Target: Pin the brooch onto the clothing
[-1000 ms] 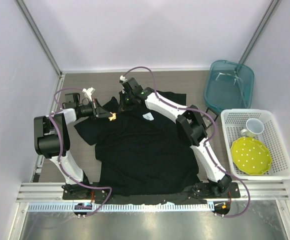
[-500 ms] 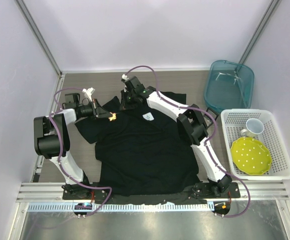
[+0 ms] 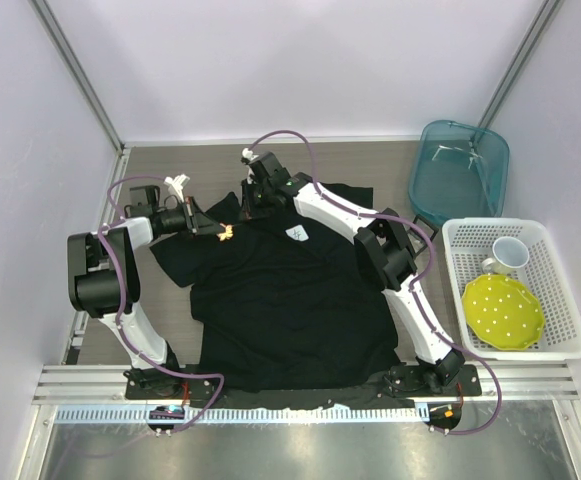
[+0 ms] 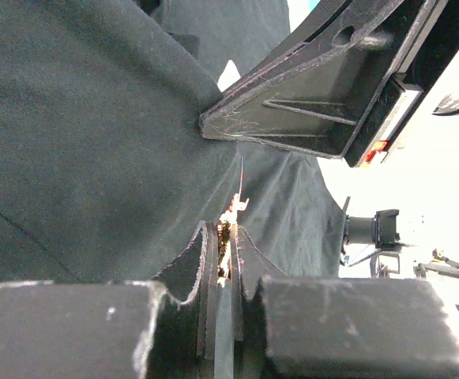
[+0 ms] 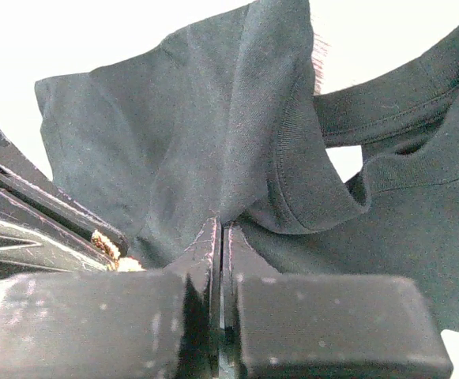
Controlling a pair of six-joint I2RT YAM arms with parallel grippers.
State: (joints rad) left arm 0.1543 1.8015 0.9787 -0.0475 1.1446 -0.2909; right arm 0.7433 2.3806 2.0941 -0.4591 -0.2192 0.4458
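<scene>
The black T-shirt (image 3: 290, 300) lies spread on the table, its white chest label (image 3: 296, 234) near the neck. My left gripper (image 3: 217, 233) is shut on the tiny golden-orange brooch (image 3: 225, 234) at the shirt's left shoulder. In the left wrist view the brooch (image 4: 229, 223) sits edge-on between the pads, its thin pin pointing up at the fabric (image 4: 95, 134). My right gripper (image 3: 248, 208) is shut on a pinched-up fold of the shirt by the collar. In the right wrist view the fold (image 5: 229, 158) rises from the jaws and the brooch (image 5: 110, 251) shows at lower left.
A white basket (image 3: 560, 300) at right holds a yellow dotted plate (image 3: 502, 312) and a white mug (image 3: 508, 256). A teal bin (image 3: 460, 170) stands at the back right. Side walls and a metal rail (image 3: 300, 385) bound the table.
My right gripper has held the shirt fold almost in place. My left gripper with the brooch has barely moved.
</scene>
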